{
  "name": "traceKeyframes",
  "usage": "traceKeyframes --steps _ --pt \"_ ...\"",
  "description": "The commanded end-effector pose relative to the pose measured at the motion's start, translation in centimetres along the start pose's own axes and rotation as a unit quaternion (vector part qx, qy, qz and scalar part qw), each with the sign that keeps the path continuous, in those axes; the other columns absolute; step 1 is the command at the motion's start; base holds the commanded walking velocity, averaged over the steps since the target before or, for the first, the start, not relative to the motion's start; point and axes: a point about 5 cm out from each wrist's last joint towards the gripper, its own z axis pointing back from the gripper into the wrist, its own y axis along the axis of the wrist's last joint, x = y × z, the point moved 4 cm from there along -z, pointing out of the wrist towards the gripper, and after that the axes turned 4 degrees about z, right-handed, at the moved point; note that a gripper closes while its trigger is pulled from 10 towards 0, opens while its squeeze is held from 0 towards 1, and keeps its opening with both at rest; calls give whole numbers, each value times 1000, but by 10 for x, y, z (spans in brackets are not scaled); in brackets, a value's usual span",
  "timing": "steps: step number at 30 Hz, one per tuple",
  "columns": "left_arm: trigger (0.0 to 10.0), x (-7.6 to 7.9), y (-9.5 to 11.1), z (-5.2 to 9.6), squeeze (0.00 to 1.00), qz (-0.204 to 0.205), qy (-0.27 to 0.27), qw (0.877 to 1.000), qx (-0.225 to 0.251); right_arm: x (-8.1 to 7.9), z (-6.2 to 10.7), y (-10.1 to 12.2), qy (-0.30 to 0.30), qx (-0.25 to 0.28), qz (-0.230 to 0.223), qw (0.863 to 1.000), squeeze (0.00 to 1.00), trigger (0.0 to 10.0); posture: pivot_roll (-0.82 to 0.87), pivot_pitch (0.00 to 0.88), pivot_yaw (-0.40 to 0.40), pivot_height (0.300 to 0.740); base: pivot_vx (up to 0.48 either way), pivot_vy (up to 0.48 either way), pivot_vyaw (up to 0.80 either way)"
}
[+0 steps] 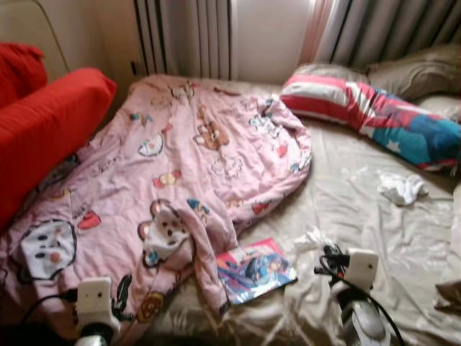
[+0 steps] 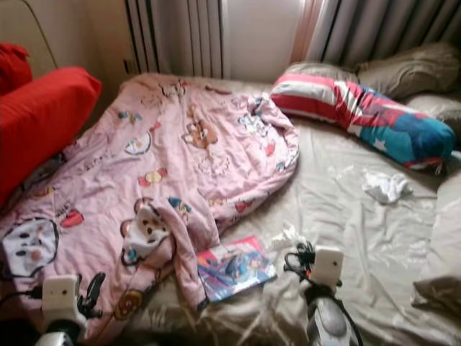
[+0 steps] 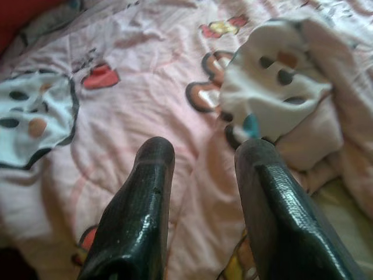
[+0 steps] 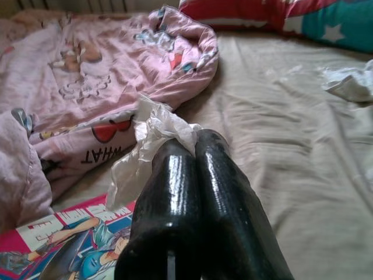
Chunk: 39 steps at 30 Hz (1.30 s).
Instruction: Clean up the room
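Note:
A crumpled white tissue (image 4: 152, 129) is pinched at the tips of my right gripper (image 4: 195, 140), whose fingers are shut on it just above the beige sheet (image 1: 360, 209). In the eye views that gripper (image 1: 325, 258) sits beside a colourful magazine (image 1: 256, 270) lying on the bed. My left gripper (image 3: 201, 154) hovers open over the pink cartoon blanket (image 1: 180, 180), near its front edge, with nothing between the fingers. A second white tissue (image 1: 402, 189) lies further right on the sheet.
A striped red, white and blue pillow (image 1: 374, 115) and a beige pillow (image 1: 418, 72) lie at the head of the bed. Red cushions (image 1: 43, 122) stand at the left. Curtains (image 1: 194, 36) hang behind.

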Motion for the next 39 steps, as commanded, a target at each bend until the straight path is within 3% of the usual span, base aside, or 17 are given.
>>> traceKeyframes --steps 1,8,12,17,29,36,39 --pt "10000 -7 -9 2 0 -5 11 1000 -12 5 5 -3 -12 -2 -2 1000 0 10000 66 40 -41 636 0 0 0" --pt "10000 -6 -1 -4 0 2 9 1000 9 3 22 -10 -7 -8 15 1000 0 10000 54 31 -28 636 0 0 0" --pt "10000 -2 -4 -6 0 3 4 1000 9 11 29 -23 -25 -36 12 999 0 10000 56 22 -25 636 0 0 0" --pt "10000 -10 -20 -3 0 5 17 1000 -17 15 29 -28 -40 -50 10 998 0 10000 52 14 -25 636 0 0 0" --pt "10000 -11 -17 -2 0 5 16 1000 -2 13 27 -28 -37 -55 9 998 0 10000 68 1 -32 636 0 0 0" --pt "10000 -10 -27 3 0 5 13 1000 -16 12 28 -32 -33 -65 6 997 0 10000 68 0 -31 636 0 0 0" --pt "10000 -11 -34 4 0 4 14 999 -29 14 29 -39 -37 -80 5 996 0 10000 68 0 -31 663 0 0 0"
